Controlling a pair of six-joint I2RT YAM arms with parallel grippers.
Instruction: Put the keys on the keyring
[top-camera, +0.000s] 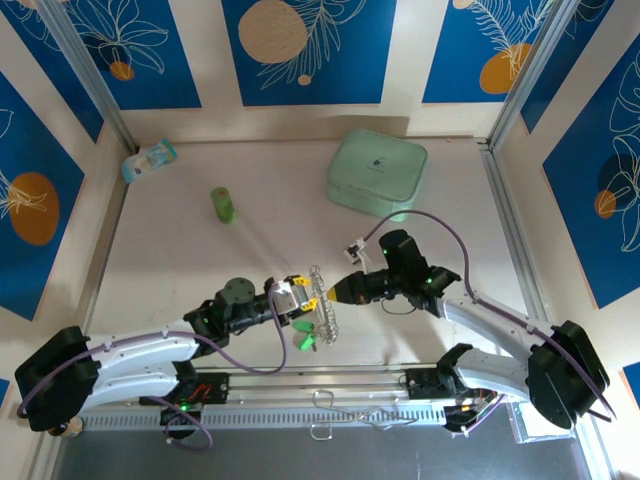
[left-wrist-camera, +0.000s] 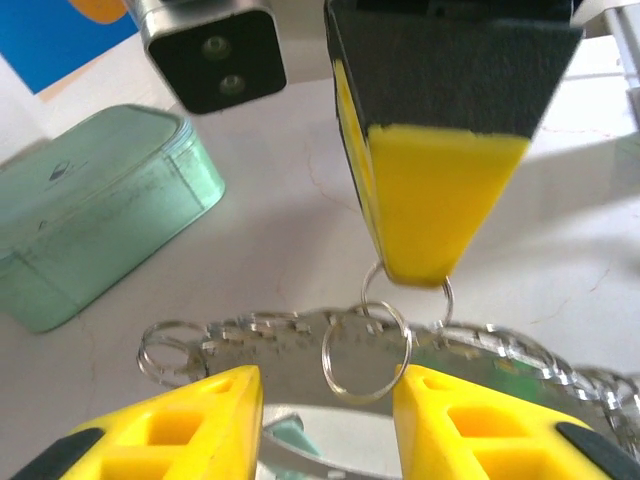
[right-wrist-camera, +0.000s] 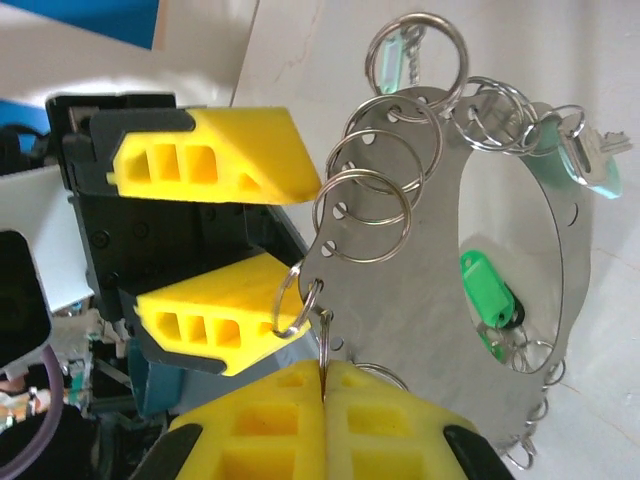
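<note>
The keyring (right-wrist-camera: 420, 270) is a flat silvery oval plate with holes along its rim and several small split rings hanging from them; it is held up between the two arms (top-camera: 322, 305). My right gripper (right-wrist-camera: 324, 375) is shut on one small ring at the plate's edge. My left gripper (left-wrist-camera: 325, 385) stands open, its yellow fingers (right-wrist-camera: 215, 155) apart beside the plate's rim with a small ring (left-wrist-camera: 325, 355) between them. Keys hang on the plate: a green-headed key (right-wrist-camera: 487, 290) and a mint one (right-wrist-camera: 590, 165). From above, green key heads (top-camera: 305, 338) dangle below the plate.
A mint-green rounded case (top-camera: 377, 170) lies at the back right, close behind the keyring in the left wrist view (left-wrist-camera: 90, 220). An upright green cylinder (top-camera: 222, 204) and a pale packet (top-camera: 148, 160) sit at the back left. A metal frame borders the table.
</note>
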